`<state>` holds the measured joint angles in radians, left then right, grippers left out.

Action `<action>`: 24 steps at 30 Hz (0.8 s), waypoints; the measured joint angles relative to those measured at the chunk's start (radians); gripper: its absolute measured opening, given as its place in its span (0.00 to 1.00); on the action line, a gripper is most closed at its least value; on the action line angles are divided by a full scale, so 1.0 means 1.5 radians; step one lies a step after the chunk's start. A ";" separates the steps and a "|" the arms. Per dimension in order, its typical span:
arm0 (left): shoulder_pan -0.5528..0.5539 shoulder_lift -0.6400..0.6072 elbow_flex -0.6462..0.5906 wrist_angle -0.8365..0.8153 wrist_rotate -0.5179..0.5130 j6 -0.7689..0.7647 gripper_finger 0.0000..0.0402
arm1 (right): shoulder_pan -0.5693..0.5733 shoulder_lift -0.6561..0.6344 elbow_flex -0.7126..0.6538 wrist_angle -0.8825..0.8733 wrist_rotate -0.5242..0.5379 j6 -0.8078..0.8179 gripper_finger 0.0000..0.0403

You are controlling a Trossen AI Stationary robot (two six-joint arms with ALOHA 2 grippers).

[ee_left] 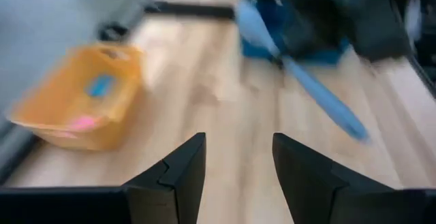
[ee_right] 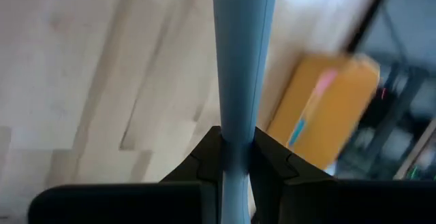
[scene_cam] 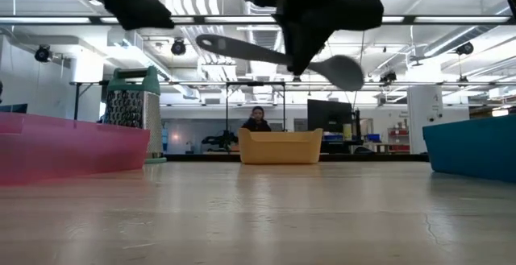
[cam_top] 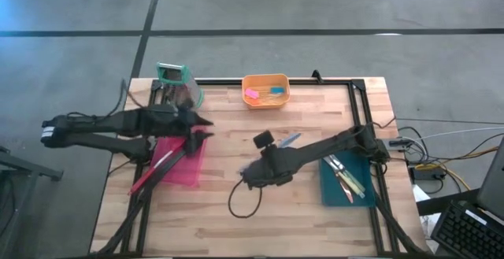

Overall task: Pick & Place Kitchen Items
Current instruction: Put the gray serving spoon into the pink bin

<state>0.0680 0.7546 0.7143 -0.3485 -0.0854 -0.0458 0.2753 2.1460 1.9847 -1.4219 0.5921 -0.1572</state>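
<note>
Pale-blue spoon (ee_right: pixel 242 60) sits clamped between the right gripper (ee_right: pixel 237 157) jaws, lifted clear of the desk (cam_top: pixel 236 220) near the middle of the high view; in the low view it hangs tilted in the upper centre, bowl end lower right.

We hold it by the slim handle only, and that is our main worry: smooth plastic in a narrow pinch could swivel or slip, and the long handle gives the bowl end leverage to twist it. We judge a quick swing would be the likeliest cause of a drop. The left gripper (ee_left: pixel 235 176), at mid-left of the high view above the pink tray (cam_top: pixel 186 169), has its jaws apart and empty, and its arm is near enough that a wide sweep could clip it.

The orange tub (cam_top: pixel 265 90), top centre of the high view, looks like soft-edged moulded plastic with small pink and blue tools inside. The pink tray is translucent with low walls and holds a red spoon (cam_top: pixel 154 172) lying diagonally. At lower right, the teal tray (cam_top: pixel 335 188) carries slim metal cutlery (cam_top: pixel 345 174), shiny and thin. The green-topped grater (scene_cam: pixel 129 116) stands upright at upper left, perforated metal. The desk is pale planked wood, matte.
</note>
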 joint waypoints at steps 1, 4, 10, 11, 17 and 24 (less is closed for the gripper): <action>-0.001 0.013 -0.002 -0.001 0.013 0.001 0.43 | -0.003 0.000 0.007 -0.019 0.006 0.035 0.08; -0.005 0.062 -0.003 0.030 0.010 0.019 0.43 | -0.012 0.000 0.019 -0.038 0.006 0.120 0.08; -0.012 0.174 0.013 0.078 0.002 0.081 0.43 | -0.022 0.000 0.010 -0.044 0.009 0.143 0.08; -0.013 0.190 0.020 0.082 -0.001 0.082 0.43 | -0.023 0.000 0.006 -0.045 0.009 0.144 0.08; -0.026 0.264 0.060 0.076 0.010 0.091 0.43 | -0.032 0.000 0.002 -0.059 0.009 0.173 0.08; -0.046 0.304 0.092 0.060 0.017 0.113 0.45 | -0.036 0.000 -0.003 -0.100 0.022 0.204 0.08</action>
<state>-0.0015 1.2108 0.8528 -0.2581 -0.0597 0.1234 0.2207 2.1460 1.9809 -1.5715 0.6257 0.1491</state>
